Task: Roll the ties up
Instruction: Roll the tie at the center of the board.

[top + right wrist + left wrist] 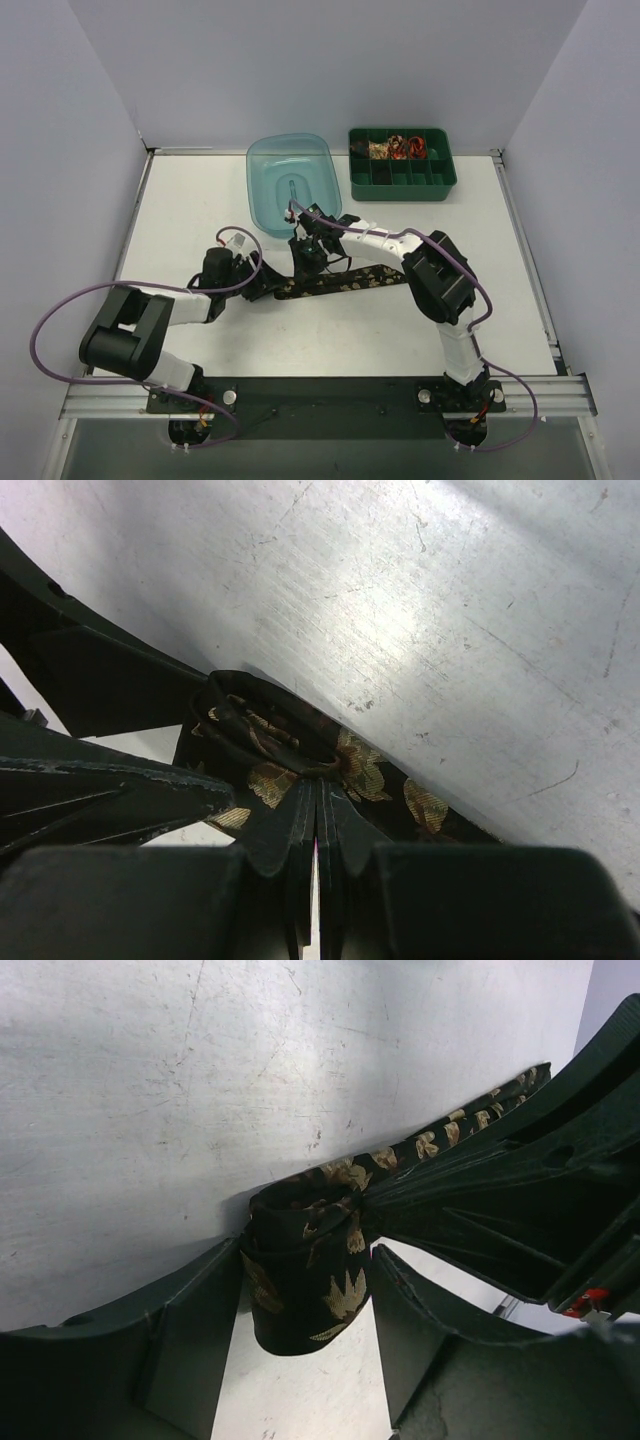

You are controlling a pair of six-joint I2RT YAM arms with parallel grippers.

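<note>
Right tool (318,792) clamps the tie (372,772); left tool (306,1305) straddles the coil (305,1260), grip unclear to us. Rolling underway; next we wind farther along.

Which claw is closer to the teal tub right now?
Right. The right claw is just on the near side of the teal tub, pinching the tie. The left claw is farther back toward the near-left, at the tie's rolled end.

White table (200,200) bears a tie (350,281), blue tub (320,170), green tray (400,193).
</note>
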